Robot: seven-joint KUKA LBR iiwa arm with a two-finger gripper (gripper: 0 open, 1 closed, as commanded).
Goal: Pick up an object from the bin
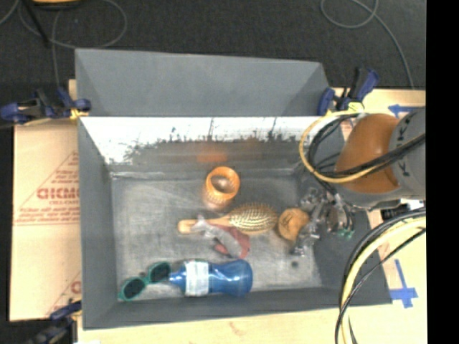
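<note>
While the grey bin (93,192) holds a few loose things on its floor, the arm (369,156) leans in over its right wall. Its gripper (308,235) sits low near that wall; whether it is wide or narrow cannot be told. A blue bottle (215,276) lies along the front, a wooden hairbrush (247,218) in the middle, green sunglasses (140,284) front left, and an orange cup (221,186) further back. A brown knob (290,223) lies just beside the gripper.
</note>
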